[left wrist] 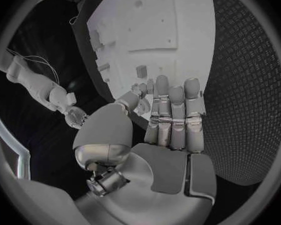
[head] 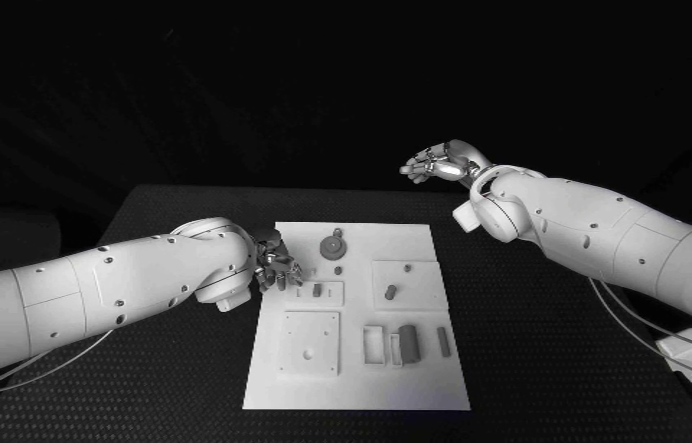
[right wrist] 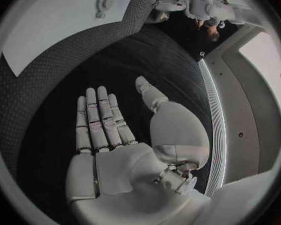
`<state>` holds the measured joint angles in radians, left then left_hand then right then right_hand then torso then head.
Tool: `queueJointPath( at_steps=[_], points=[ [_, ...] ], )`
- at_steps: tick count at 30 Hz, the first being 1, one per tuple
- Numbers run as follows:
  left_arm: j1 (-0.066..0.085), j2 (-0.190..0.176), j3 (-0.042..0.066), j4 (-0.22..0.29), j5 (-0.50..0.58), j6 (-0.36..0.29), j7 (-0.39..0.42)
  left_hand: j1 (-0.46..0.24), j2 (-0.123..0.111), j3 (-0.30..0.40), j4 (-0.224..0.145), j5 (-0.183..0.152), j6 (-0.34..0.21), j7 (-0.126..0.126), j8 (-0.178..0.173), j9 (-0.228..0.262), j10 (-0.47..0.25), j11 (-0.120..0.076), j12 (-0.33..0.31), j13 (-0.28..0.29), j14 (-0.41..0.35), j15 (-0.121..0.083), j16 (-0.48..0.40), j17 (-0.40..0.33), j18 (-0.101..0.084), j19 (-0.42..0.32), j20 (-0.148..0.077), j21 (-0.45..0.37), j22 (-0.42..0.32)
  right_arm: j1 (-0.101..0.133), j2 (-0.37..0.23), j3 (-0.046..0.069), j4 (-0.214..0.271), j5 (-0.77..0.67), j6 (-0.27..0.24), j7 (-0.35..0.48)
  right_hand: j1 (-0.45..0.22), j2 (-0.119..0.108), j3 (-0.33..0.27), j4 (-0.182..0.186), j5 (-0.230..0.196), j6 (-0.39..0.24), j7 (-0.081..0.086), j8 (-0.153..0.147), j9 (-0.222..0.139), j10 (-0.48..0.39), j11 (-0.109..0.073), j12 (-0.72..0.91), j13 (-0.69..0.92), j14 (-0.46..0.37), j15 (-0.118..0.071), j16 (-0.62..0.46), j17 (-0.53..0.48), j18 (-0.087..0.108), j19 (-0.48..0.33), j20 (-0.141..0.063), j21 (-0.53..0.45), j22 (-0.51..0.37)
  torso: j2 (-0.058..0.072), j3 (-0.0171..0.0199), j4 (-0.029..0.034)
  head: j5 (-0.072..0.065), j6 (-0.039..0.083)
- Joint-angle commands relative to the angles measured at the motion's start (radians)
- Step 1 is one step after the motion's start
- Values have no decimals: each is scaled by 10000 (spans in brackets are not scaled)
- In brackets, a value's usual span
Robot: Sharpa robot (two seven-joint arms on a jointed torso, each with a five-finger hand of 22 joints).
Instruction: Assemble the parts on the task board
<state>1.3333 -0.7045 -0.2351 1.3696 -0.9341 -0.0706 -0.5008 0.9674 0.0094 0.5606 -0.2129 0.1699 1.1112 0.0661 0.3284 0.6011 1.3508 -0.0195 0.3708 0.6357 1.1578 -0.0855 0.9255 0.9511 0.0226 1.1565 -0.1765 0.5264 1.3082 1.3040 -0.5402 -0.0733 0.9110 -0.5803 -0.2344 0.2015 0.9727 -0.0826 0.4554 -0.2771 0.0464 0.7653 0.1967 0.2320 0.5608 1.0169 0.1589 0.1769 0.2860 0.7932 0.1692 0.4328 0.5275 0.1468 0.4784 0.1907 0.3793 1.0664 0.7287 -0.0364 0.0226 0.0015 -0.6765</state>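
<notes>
Task board [head: 356, 313], centre of frame on the desk: several parts [head: 408, 341] loose, assembly apparently barely begun; left hand [head: 277, 266] at its upper-left edge and raised right hand [head: 444, 163], fingers apart, empty.

Left hand [head: 277, 266] crowds task board [head: 358, 388] left edge; near half unobstructed.

One task board [head: 359, 383], two hands, several small parts, one table [head: 548, 363]
</notes>
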Motion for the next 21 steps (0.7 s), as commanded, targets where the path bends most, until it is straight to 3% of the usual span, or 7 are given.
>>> queueJointPath(
  at_steps=[1, 21],
  points=[
    [-13, 1, -37, 86, -229, -173, -99, 120, 31, 15, -25, 47, 69, -8, 53, 238, 193, -121, 46, 18, 53, 6, 39, -13, 378, 43, -30, 35, 248, 0, -14, 7, 20, 24, 125, 10, -80, -25, -39, -2, 8, -92, 108, 42, -14, 42, -4, -15, -16, -18, 78, -39, 11, -141, -66, 24, -46, 10, 3, -5, -1, -8, 6],
    [-246, 93, -46, 158, -988, -566, -257, 82, 28, 2, -25, 50, 105, -23, 60, 257, 235, -145, 66, 55, 80, -25, 118, -24, 373, 64, -60, 116, 250, 1, -51, 7, 54, 24, 112, 22, -85, -30, -34, -3, 8, -96, 108, 45, -20, 41, -4, -12, -44, -18, 78, -48, 20, -139, -68, 24, -54, 18, 5, 0, -18, -11, -35]
  ],
)
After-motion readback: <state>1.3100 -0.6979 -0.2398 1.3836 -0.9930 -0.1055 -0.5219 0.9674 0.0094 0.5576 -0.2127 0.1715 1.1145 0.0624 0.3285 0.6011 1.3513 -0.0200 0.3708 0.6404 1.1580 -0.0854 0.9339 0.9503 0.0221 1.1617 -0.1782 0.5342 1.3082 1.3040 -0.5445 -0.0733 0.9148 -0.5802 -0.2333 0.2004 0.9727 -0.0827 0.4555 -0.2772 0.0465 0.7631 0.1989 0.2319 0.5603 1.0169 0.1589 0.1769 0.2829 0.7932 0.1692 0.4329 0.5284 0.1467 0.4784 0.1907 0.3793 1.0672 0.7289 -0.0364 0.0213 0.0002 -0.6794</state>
